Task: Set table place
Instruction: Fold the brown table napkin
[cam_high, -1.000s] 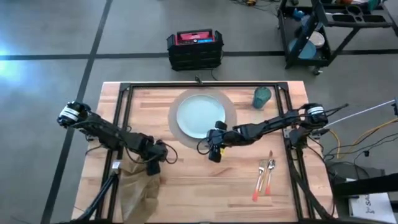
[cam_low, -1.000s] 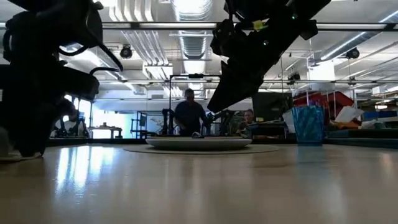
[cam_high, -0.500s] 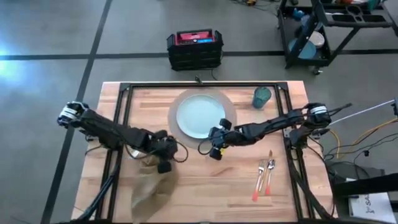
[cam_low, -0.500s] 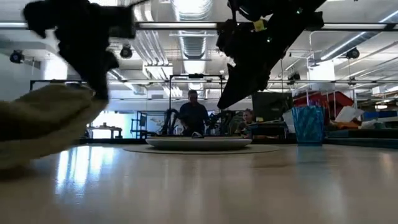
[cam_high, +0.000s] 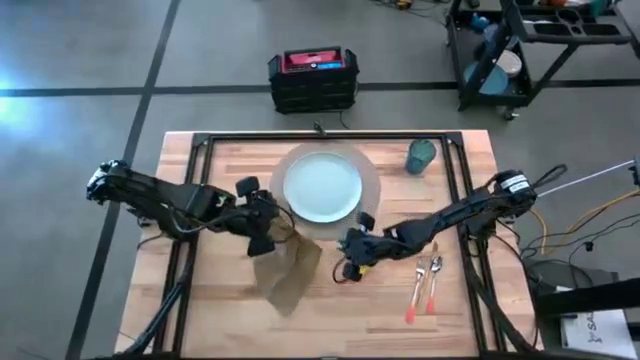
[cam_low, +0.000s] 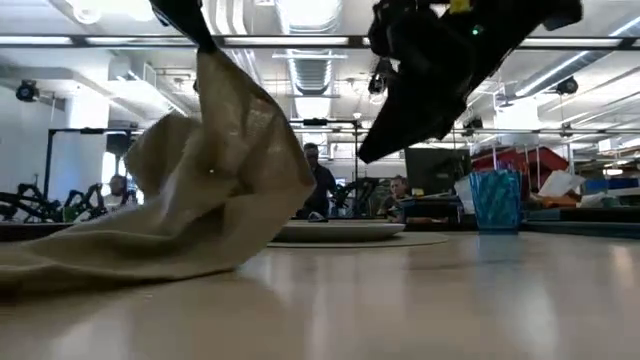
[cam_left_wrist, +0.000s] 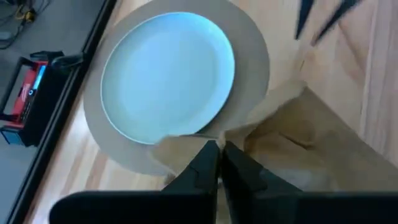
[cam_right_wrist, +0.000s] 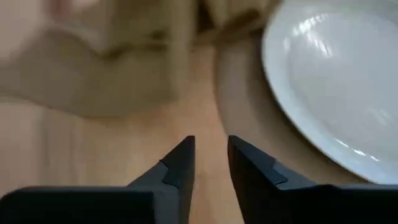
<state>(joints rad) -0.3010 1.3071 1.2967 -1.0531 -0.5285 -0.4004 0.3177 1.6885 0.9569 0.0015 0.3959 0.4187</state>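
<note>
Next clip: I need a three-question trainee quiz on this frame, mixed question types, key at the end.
1. True or false: the left gripper is shut on the napkin.
2. The fork and knife lie: A) on the plate, B) on the bare table toward the right arm's side, C) on the napkin.
3. What does the plate sit on?

Key:
1. True. The fingers pinch an edge of the cloth, part of which hangs lifted off the table.
2. B, with the right gripper empty nearby.
3. The round mat, with the cup beside it.
</note>
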